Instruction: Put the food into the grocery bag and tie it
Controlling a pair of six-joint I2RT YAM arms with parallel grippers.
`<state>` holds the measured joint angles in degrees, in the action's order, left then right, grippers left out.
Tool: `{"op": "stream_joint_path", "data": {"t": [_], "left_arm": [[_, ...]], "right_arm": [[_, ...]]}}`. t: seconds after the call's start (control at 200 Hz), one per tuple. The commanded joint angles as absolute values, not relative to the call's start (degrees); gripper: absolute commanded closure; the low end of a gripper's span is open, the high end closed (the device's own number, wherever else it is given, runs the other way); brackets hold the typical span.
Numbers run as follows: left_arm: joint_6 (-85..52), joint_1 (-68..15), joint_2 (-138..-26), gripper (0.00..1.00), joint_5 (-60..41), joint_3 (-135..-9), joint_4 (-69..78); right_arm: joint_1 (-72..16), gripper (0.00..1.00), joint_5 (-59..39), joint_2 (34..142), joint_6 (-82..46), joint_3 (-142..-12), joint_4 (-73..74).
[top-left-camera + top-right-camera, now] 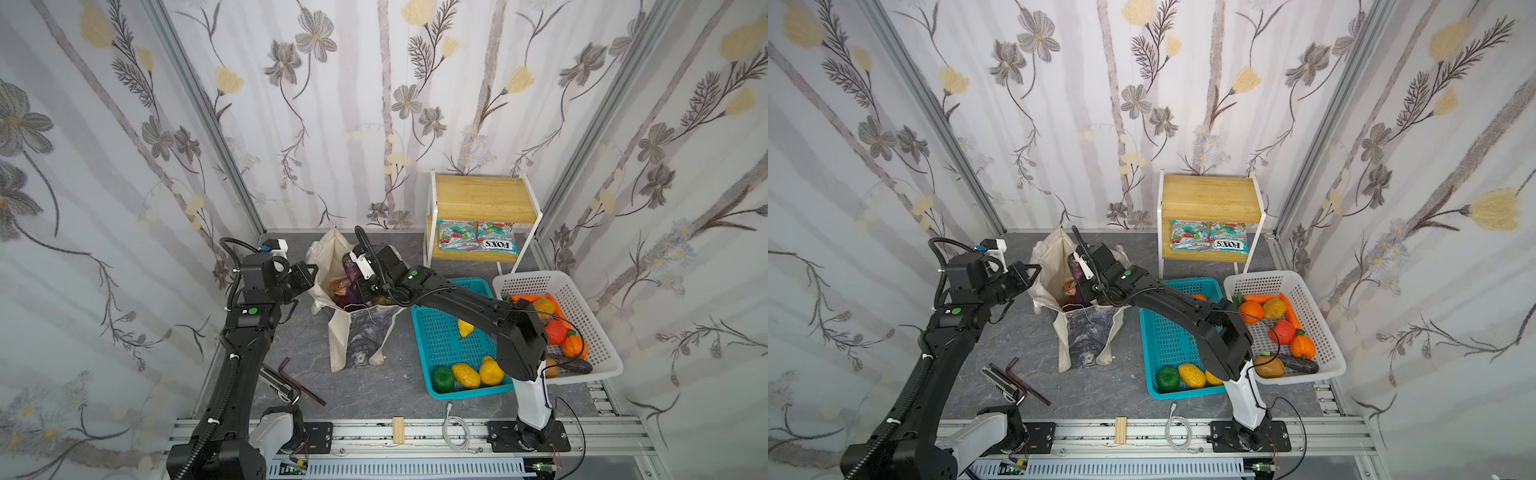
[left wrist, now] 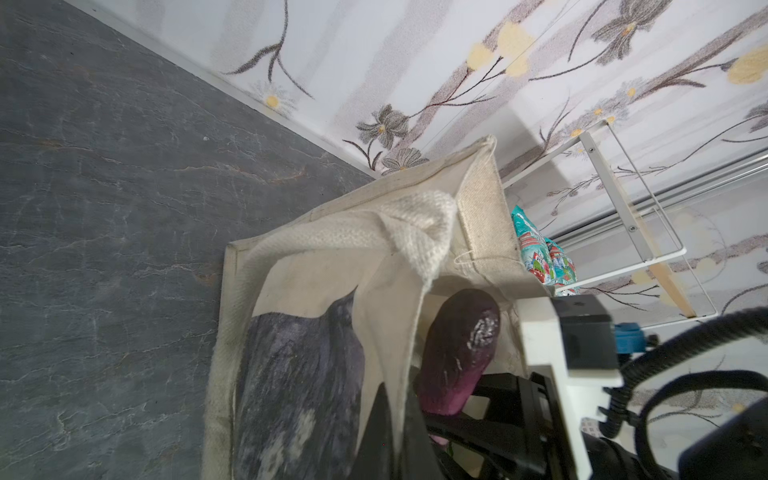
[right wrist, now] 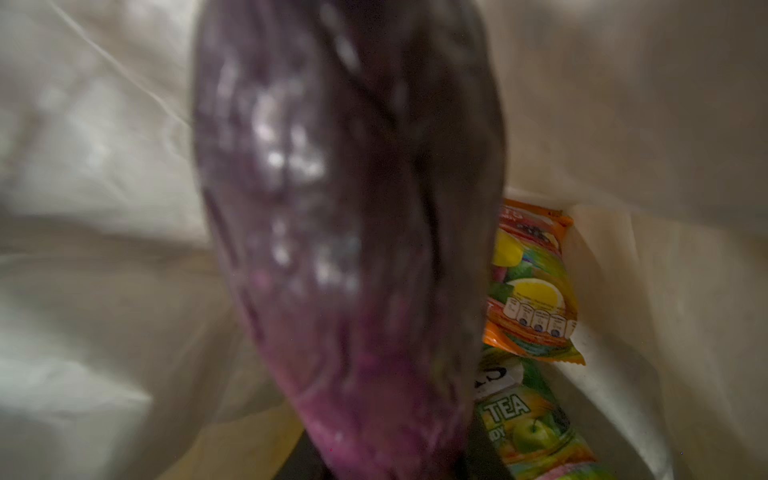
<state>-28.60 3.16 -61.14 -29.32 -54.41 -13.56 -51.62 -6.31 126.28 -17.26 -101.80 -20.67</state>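
The grocery bag [image 1: 360, 332] [image 1: 1086, 332] [image 2: 316, 270] stands open on the grey floor. My left gripper [image 1: 313, 276] [image 1: 1036, 272] [image 2: 397, 390] is shut on the bag's left rim and holds the mouth open. My right gripper [image 1: 359, 291] [image 1: 1083, 291] [image 3: 395, 453] reaches into the bag, shut on the lower end of a purple eggplant [image 1: 349, 265] [image 1: 1074, 268] [image 2: 457, 349] [image 3: 340, 208] that sticks up out of it. An orange snack packet [image 3: 532, 291] [image 1: 338, 286] and a green one [image 3: 528, 432] lie inside. Small yellow fruits [image 1: 465, 375] sit in the teal basket [image 1: 436, 332].
A white basket [image 1: 590, 332] of orange and red produce stands at the right, beside the teal one. Behind them is a wooden shelf [image 1: 484, 199] with candy packets [image 1: 478, 241]. Allen keys [image 1: 291, 378] lie at front left, and a white cable [image 1: 453, 432] lies on the front rail.
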Motion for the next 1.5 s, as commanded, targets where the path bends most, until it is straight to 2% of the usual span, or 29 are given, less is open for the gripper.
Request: {"op": "stream_joint_path", "data": {"t": [0.0,0.02,0.05,0.215,0.345,0.485,0.575,0.635,0.71,0.74,0.794,0.839,0.849,1.144,1.359,1.494], "left_arm": [[-28.6,3.2,-61.3,1.00,-29.0,-55.0,-10.6],[-28.5,3.2,-61.3,1.00,-28.7,-54.9,-10.6],[-28.5,3.2,-61.2,1.00,-28.4,-54.8,-10.6],[-28.1,3.2,-60.7,1.00,-27.5,-53.7,-10.6],[-27.4,3.3,-60.1,1.00,-26.3,-53.4,-10.7],[-27.7,3.4,-60.0,1.00,-26.5,-53.4,-10.7],[-27.9,3.4,-60.0,1.00,-26.5,-53.3,-10.7],[-27.9,3.4,-59.9,1.00,-26.5,-53.0,-10.7],[-27.9,3.4,-59.8,1.00,-26.4,-52.5,-10.7],[-28.0,3.4,-59.7,1.00,-26.5,-52.4,-10.7],[-28.2,3.4,-59.5,1.00,-26.7,-52.6,-10.7],[-28.3,3.4,-59.7,1.00,-27.0,-53.5,-10.9],[-28.2,3.4,-59.7,1.00,-27.1,-53.8,-10.9],[-22.4,4.3,-63.0,1.00,-20.7,-73.3,-24.8],[-20.7,9.1,-58.6,1.00,-15.3,-69.9,-28.7],[-23.0,6.7,-61.1,1.00,-21.3,-68.5,-27.8]], "right_arm": [[-51.6,0.54,-7.6,126.5,-13.7,-101.6,-21.7],[-51.5,0.45,-7.0,126.1,-13.7,-101.6,-22.4],[-51.3,0.37,-6.8,125.2,-13.5,-101.0,-23.0],[-50.2,0.21,-6.0,115.6,-14.8,-95.2,-22.2],[-47.5,0.17,-5.4,106.9,-18.4,-90.2,-22.9],[-41.6,0.15,0.8,97.5,-24.7,-79.2,-22.4],[-39.7,0.13,2.9,95.8,-26.3,-73.1,-20.7],[-38.9,0.13,0.6,97.2,-27.7,-71.7,-20.3],[-39.2,0.17,-3.8,99.9,-28.7,-70.5,-16.7],[-39.4,0.26,-5.8,101.0,-28.8,-70.5,-14.9],[-40.3,0.62,-6.5,101.9,-28.8,-71.7,-13.3],[-41.5,0.96,-6.3,101.5,-27.9,-73.4,-12.3],[-41.7,1.00,-6.2,101.4,-27.8,-73.9,-12.2],[-41.6,1.00,-4.3,99.0,-26.6,-91.9,-21.4],[-37.2,1.00,-3.8,92.2,-24.8,-87.5,-24.8],[-39.3,1.00,-5.3,93.6,-25.8,-86.1,-23.6]]}}
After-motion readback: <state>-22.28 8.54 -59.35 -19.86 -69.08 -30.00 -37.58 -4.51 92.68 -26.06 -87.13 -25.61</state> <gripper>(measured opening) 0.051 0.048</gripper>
